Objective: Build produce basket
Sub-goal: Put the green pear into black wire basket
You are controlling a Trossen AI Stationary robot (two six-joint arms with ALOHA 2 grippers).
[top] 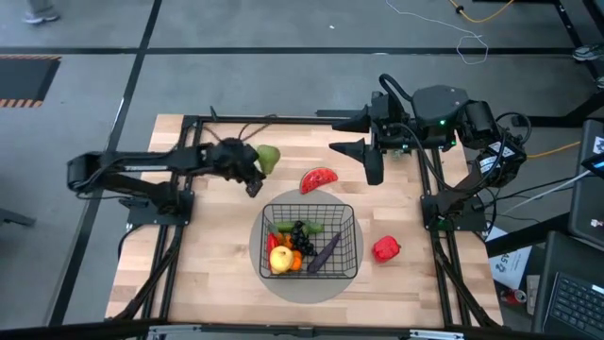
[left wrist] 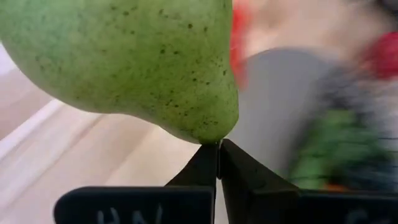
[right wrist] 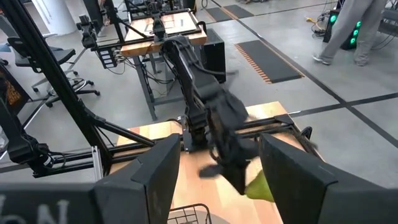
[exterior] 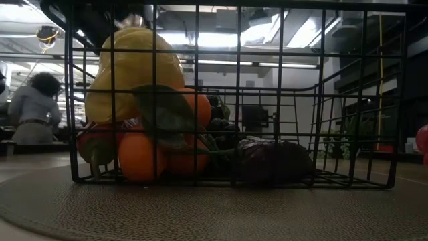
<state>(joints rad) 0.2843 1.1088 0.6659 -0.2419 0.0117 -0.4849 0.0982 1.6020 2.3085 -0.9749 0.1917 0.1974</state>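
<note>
The black wire basket (top: pixel 264 225) stands on a round grey disc (top: pixel 330 288) at the table's near middle. It holds a yellow lemon (top: pixel 280 258), oranges (exterior: pixel 140 157), dark grapes (top: pixel 300 233), a purple eggplant (top: pixel 326 253) and a green piece. My left gripper (top: pixel 251 179) is shut on the green pear (top: pixel 269 158), left of and beyond the basket. The watermelon slice (top: pixel 319 178) lies on the wood past the basket, and the red pepper (top: pixel 385 249) lies to its right. My right gripper (top: pixel 364 142) hovers open over the far side. My left gripper pinches the green pear at the very tip of its narrow end (left wrist: pixel 212 138) between its two fingertips (left wrist: pixel 202 163). Only the free ends of the fingers meet it. The pear's wide body stands out beyond the fingertips. It is clear of the table.
Black frame rails (top: pixel 179 246) run along the table's left, right and far sides. Bare wood lies left of the basket and at the near right corner. A person (exterior: pixel 33 107) is in the room behind, and another stands (right wrist: pixel 354 31) beyond the table.
</note>
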